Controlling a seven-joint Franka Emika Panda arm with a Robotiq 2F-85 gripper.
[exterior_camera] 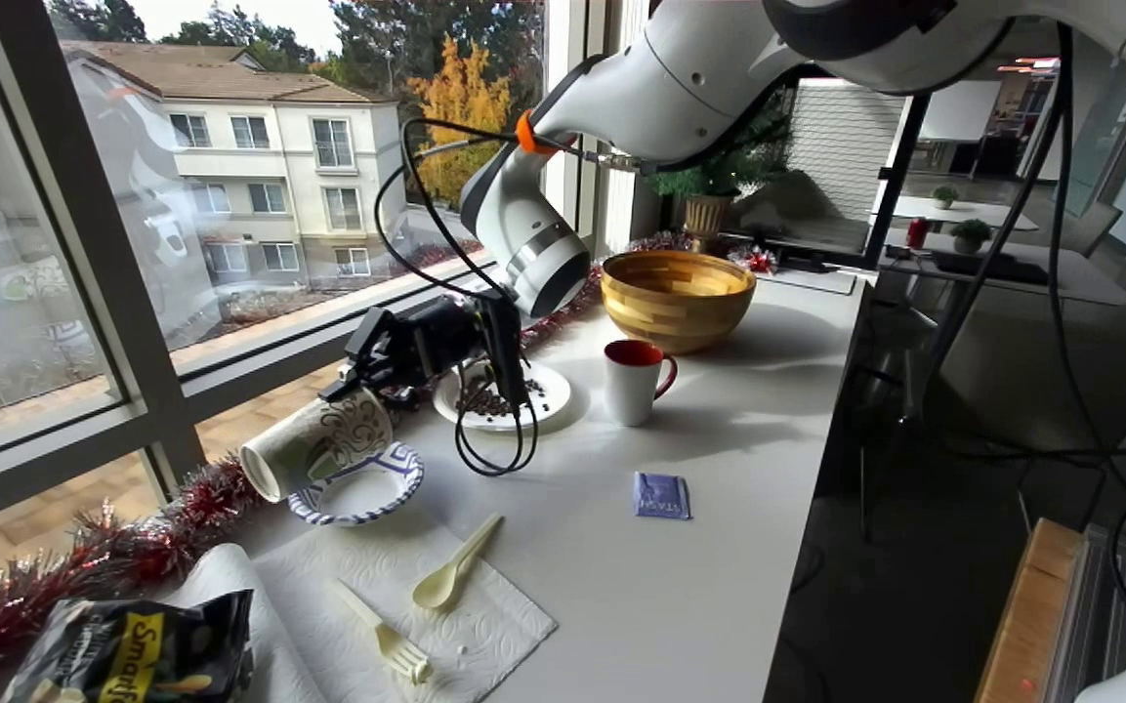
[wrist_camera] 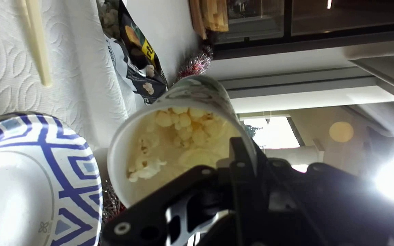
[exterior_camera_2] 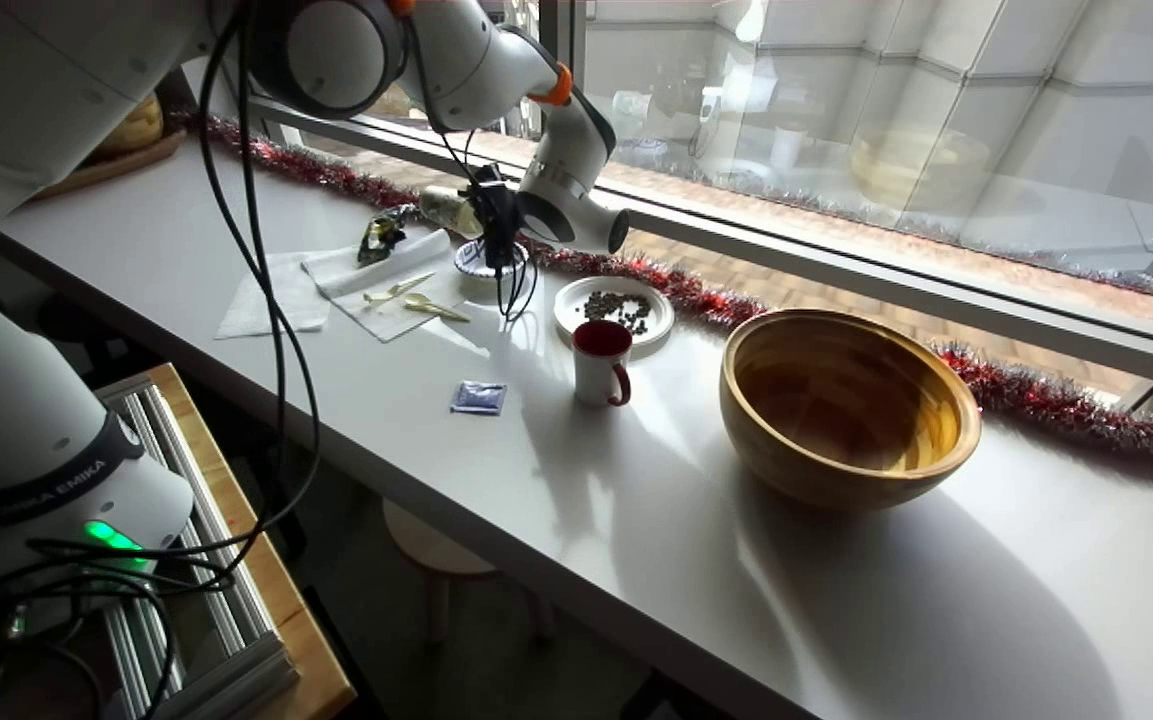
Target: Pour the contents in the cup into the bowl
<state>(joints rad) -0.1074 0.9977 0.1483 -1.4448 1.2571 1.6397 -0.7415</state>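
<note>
The cup (exterior_camera: 313, 439) is a whitish paper cup with a swirl pattern. It lies tilted nearly on its side, above and beside the bowl's window-side edge. In the wrist view the mouth of the cup (wrist_camera: 214, 94) faces the camera, with popcorn (wrist_camera: 183, 124) inside. My gripper (exterior_camera: 353, 391) is shut on the cup's wall at the rim; in the wrist view one fingertip (wrist_camera: 239, 148) is inside the cup. The bowl (exterior_camera: 372, 495) is white with a blue patterned rim; its visible inside (wrist_camera: 12, 198) looks bare. In an exterior view the arm partly hides the bowl (exterior_camera_2: 476, 262).
A white plate (exterior_camera: 555, 389) with dark bits stands behind the bowl, near a red-lined mug (exterior_camera: 629, 395) and a large wooden bowl (exterior_camera: 675, 317). A spoon (exterior_camera: 440, 588) and fork (exterior_camera: 390, 640) lie on a paper towel (exterior_camera: 499, 625). A snack bag (exterior_camera: 138, 644) and tinsel (exterior_camera: 216, 503) line the window side.
</note>
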